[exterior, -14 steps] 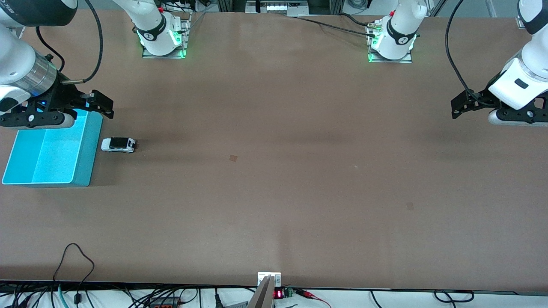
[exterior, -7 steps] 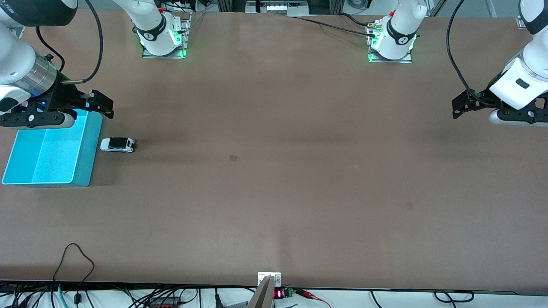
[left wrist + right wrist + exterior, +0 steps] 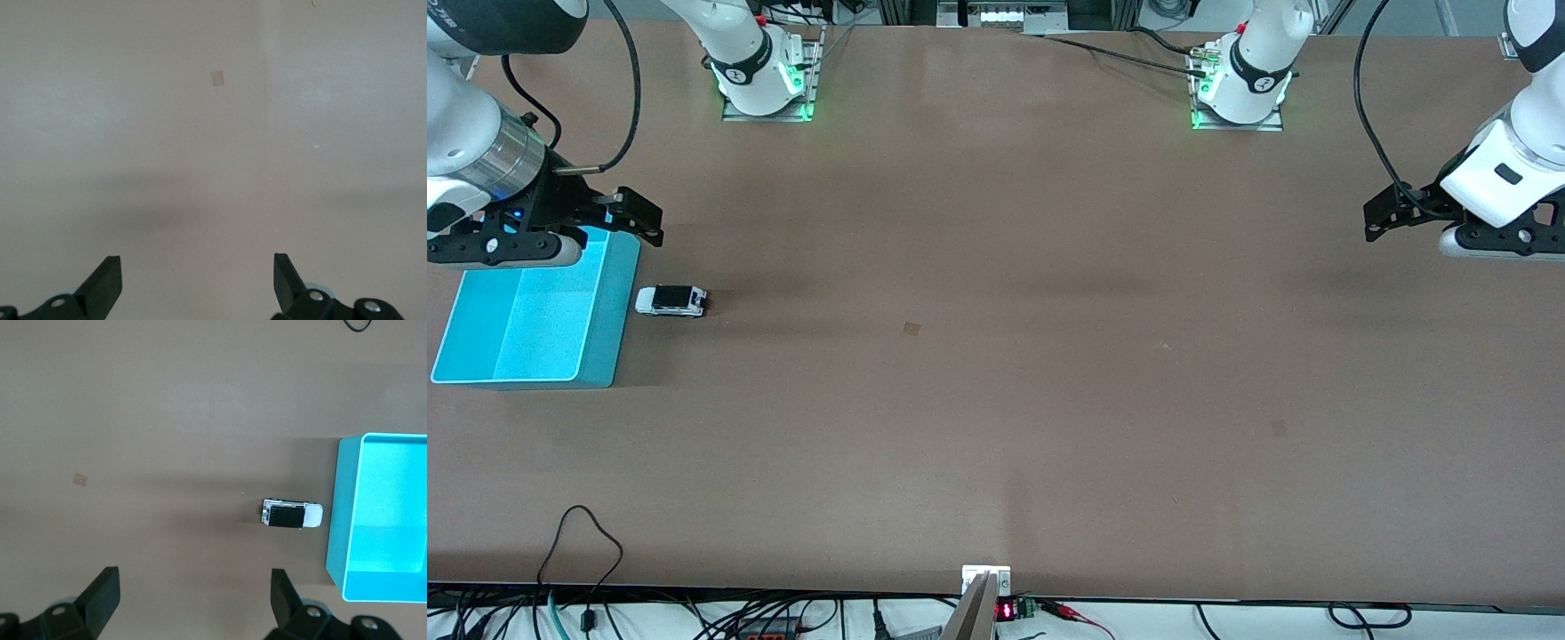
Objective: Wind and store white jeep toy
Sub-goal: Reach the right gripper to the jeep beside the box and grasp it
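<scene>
The small white jeep toy with black roof and dark rear section (image 3: 671, 300) stands on its wheels on the brown table top (image 3: 996, 373), just beside the open turquoise plastic bin (image 3: 609, 329) and apart from its wall, toward the right arm's end of the table. Its long axis runs along the table's length, white nose toward the bin, black rear away from it.

The right gripper (image 3: 633, 218) hangs over the bin's corner nearest the robot bases, jaws wide and empty. The jeep lies a short way off, nearer the front camera. In the right wrist view the jeep (image 3: 291, 514) sits ahead of the open fingers (image 3: 101, 588), offset toward the bin (image 3: 343, 520).

The left gripper (image 3: 1387, 213) waits over bare table at the left arm's end, jaws wide, holding nothing.

Judgement: the right arm is far better placed to make the pick. Neither winding nor storing is done.
</scene>
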Robot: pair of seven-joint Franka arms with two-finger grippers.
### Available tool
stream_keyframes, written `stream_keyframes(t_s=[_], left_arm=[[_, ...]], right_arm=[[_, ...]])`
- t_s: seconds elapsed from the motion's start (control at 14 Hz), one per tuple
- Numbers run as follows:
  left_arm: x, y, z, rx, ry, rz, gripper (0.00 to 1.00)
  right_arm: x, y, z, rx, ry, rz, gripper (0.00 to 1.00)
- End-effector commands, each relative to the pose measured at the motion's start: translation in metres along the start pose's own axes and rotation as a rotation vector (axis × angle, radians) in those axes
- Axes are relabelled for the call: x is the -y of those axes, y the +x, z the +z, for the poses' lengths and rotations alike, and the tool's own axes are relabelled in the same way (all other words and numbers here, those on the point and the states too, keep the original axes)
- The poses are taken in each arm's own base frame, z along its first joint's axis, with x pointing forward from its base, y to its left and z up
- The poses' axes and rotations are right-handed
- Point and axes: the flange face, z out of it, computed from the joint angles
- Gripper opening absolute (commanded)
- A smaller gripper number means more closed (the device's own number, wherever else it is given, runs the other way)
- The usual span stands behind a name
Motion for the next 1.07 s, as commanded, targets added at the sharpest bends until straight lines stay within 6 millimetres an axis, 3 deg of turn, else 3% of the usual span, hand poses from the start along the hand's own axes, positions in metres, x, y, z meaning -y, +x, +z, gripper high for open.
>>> stream_keyframes(t_s=[0.0, 0.14, 0.43, 0.64, 0.78, 1.0], left_arm=[[0.000, -0.005, -0.004, 0.001, -0.020, 0.019, 1.00], [0.000, -0.005, -0.008, -0.005, -0.018, 0.019, 1.00], [-0.005, -0.003, -0.009, -0.014, -0.018, 0.029, 1.00], [-0.006, -0.004, -0.010, -0.014, -0.018, 0.031, 1.00], [-0.004, -0.003, -0.009, -0.014, -0.019, 0.028, 1.00], [-0.001, -0.003, -0.009, -0.014, -0.020, 0.021, 1.00]], right_arm=[[0.001, 0.002, -0.004, -0.005, -0.002, -0.006, 1.00], [0.002, 0.002, -0.003, -0.003, -0.002, 0.000, 1.00], [0.009, 0.027, 0.047, 0.055, 0.003, -0.026, 1.00], [0.008, 0.037, 0.069, 0.073, -0.004, -0.051, 1.00], [0.003, 0.046, 0.101, 0.123, -0.016, -0.205, 1.00], [-0.009, 0.044, 0.132, 0.170, 0.008, -0.438, 1.00]])
